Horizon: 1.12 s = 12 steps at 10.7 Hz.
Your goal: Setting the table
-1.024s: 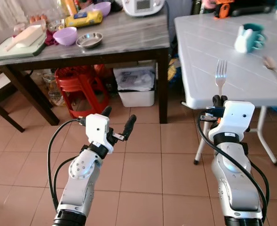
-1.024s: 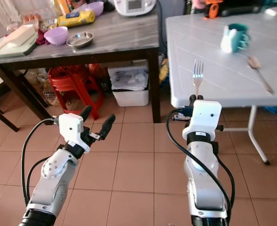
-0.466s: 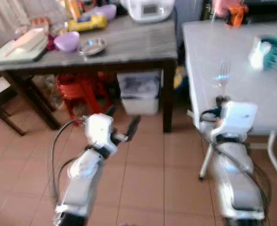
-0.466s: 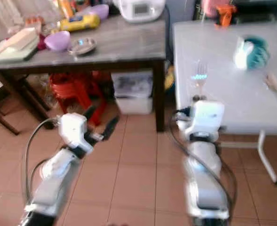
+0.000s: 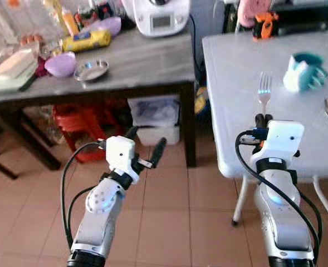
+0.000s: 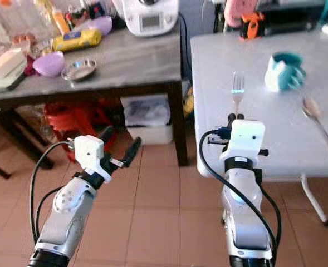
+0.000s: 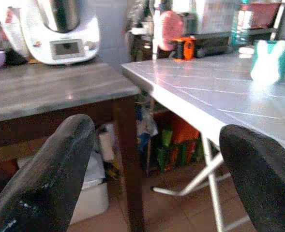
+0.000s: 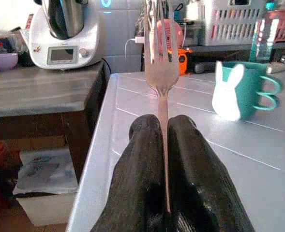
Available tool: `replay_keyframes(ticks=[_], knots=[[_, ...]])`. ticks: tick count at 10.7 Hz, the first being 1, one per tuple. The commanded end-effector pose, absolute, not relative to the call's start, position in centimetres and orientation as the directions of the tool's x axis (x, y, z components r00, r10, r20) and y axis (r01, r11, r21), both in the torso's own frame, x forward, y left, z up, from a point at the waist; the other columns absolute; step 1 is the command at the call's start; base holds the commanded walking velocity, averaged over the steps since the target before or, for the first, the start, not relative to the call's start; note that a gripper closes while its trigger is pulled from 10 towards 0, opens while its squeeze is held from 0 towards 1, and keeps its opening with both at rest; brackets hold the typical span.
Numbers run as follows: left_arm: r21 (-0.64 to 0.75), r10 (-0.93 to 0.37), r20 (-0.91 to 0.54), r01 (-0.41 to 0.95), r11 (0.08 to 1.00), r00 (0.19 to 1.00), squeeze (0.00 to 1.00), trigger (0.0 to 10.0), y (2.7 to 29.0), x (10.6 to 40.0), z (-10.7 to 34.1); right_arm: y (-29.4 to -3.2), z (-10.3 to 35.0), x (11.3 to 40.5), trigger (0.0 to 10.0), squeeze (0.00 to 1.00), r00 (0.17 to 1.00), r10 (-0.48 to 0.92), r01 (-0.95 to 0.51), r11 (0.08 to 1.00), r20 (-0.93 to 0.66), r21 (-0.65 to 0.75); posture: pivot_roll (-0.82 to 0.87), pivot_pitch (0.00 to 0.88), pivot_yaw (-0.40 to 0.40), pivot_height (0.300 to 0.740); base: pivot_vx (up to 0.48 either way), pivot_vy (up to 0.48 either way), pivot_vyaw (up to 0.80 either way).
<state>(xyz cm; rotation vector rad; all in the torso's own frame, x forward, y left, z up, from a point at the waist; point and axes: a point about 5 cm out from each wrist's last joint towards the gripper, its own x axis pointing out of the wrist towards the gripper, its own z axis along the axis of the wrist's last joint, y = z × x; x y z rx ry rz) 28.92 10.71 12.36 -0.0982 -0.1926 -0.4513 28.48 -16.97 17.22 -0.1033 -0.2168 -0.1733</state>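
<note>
**Fork held over the table's near edge**

The right gripper (image 5: 262, 118) pinches the handle of a silver metal fork (image 8: 161, 72) between closed black fingers, tines pointing away over the white plastic table (image 5: 239, 72); ahead and to its right stands a teal mug with a white rabbit face (image 5: 303, 73); the left gripper (image 5: 145, 146) hangs spread open above the tiled floor (image 5: 169, 206), beside the dark wooden table (image 5: 141, 61).

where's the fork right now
The fork is held about level in the right claw, clamped by its handle, over the near left edge of the white table, with the teal mug farther back to its right.
</note>
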Motion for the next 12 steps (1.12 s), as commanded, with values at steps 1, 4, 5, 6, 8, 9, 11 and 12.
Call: replay_keyframes(ticks=[1, 4, 5, 6, 8, 9, 11, 12], knots=[[-0.057, -0.363, 0.158, 0.376, 0.925, 0.918, 0.0, 10.0, 12.19, 29.03, 11.62, -16.3, 17.34, 28.3, 10.0, 0.0, 0.963, -0.138, 0.158, 0.985, 0.23, -0.07, -0.09, 0.1, 0.141, 0.74, 0.0, 0.0, 0.0], [-0.068, -0.329, 0.118, 0.338, 0.939, 0.937, 0.0, 10.0, 12.82, 29.22, 11.18, -16.71, 16.95, 28.03, 10.0, 0.0, 0.964, -0.159, 0.175, 0.983, 0.215, -0.058, -0.09, 0.092, 0.138, 0.74, 0.0, 0.0, 0.0], [-0.062, -0.327, 0.114, 0.335, 0.94, 0.938, 0.0, 10.0, 12.76, 29.24, 11.19, -16.71, 16.9, 28.06, 10.0, 0.0, 0.964, -0.16, 0.176, 0.983, 0.213, -0.057, -0.09, 0.089, 0.137, 0.74, 0.0, 0.0, 0.0], [-0.06, -0.335, 0.116, 0.343, 0.937, 0.935, 0.0, 10.0, 12.63, 29.22, 11.22, -16.73, 16.89, 28.07, 10.0, 0.0, 0.964, -0.161, 0.177, 0.983, 0.213, -0.057, -0.09, 0.087, 0.137, 0.74, 0.0, 0.0, 0.0], [-0.058, -0.343, 0.116, 0.351, 0.934, 0.932, 0.0, 10.0, 12.54, 29.21, 11.2, -16.93, 16.72, 27.89, 10.0, 0.0, 0.964, -0.164, 0.179, 0.982, 0.211, -0.058, -0.09, 0.085, 0.137, 0.74, 0.0, 0.152, 0.0], [-0.058, -0.348, 0.119, 0.356, 0.933, 0.93, 0.0, 10.0, 12.48, 29.15, 11.21, -16.95, 16.65, 27.81, 10.0, 0.0, 0.964, -0.164, 0.18, 0.982, 0.208, -0.059, -0.09, 0.085, 0.136, 0.74, 0.0, 0.319, 0.0], [-0.058, -0.353, 0.117, 0.361, 0.931, 0.928, 0.0, 10.0, 12.43, 29.21, 11.21, -16.88, 16.65, 27.88, 10.0, 0.0, 0.964, -0.167, 0.182, 0.982, 0.208, -0.055, -0.1, 0.086, 0.141, 0.74, 0.0, 0.321, 0.0], [-0.056, -0.355, 0.118, 0.363, 0.93, 0.927, 0.0, 10.0, 12.42, 29.23, 11.24, -16.82, 16.65, 27.91, 10.0, 0.0, 0.963, -0.17, 0.184, 0.982, 0.208, -0.051, -0.1, 0.085, 0.143, 0.74, 0.0, 0.326, 0.0]])
